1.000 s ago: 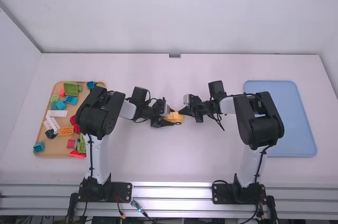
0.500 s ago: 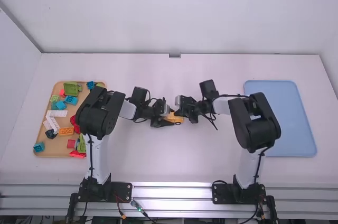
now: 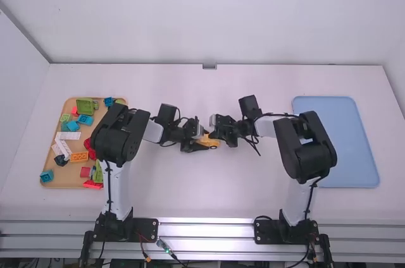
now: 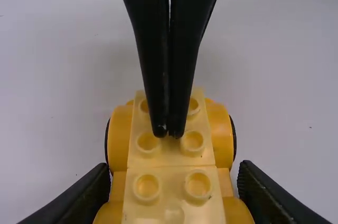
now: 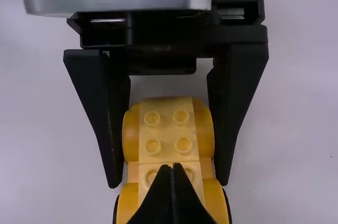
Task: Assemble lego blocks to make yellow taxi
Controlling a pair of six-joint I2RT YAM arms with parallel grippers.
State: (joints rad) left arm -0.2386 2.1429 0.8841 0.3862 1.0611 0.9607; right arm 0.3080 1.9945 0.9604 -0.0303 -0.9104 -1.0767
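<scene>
Facing inward, the left gripper (image 3: 204,140) clasps the yellow chassis (image 5: 168,135), the right gripper (image 3: 211,135) angled over it, fingers together.

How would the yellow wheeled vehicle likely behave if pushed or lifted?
The yellow vehicle would probably roll if nudged lengthwise, given the dark wheel edges along its sides. It should feel stiff, being blocky with molded studs. Its low, wide body suggests little tendency to tip.
</scene>
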